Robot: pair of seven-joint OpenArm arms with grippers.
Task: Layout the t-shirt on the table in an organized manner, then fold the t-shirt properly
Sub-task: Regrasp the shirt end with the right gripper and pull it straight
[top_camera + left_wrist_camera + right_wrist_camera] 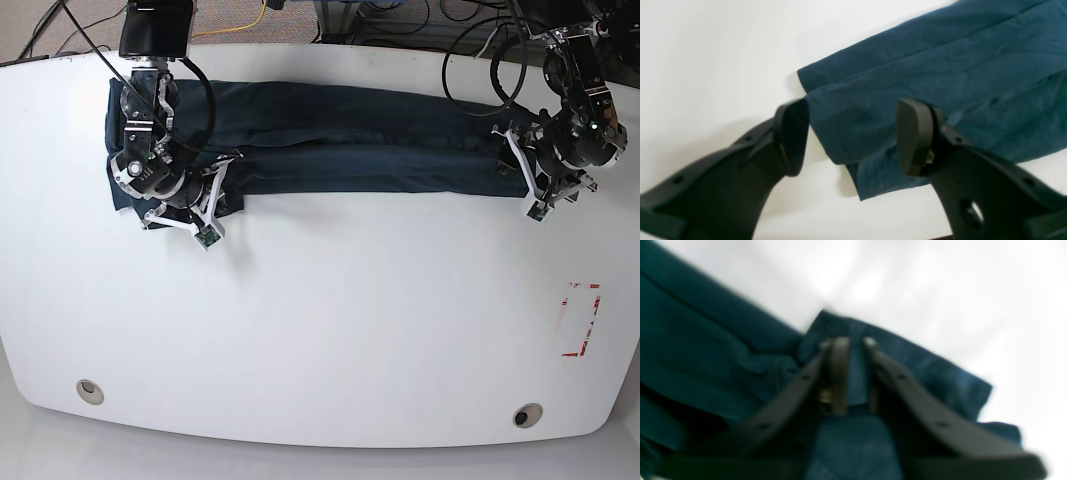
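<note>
A dark navy t-shirt [340, 140], folded into a long band, is spread across the glossy white bench [320, 320] beside a red tape rectangle [580, 320].

The whole table [330, 330] is seen from above and well back in the base view. Each end of the t-shirt [360, 140] is viewed close up, past the fingers, from a wrist camera; the right wrist view is blurred. The cloth is shared by all three.

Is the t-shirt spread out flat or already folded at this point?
Partly folded: the t-shirt lies as a long narrow band across the table, with lengthwise layers overlapping in the left wrist view.
</note>
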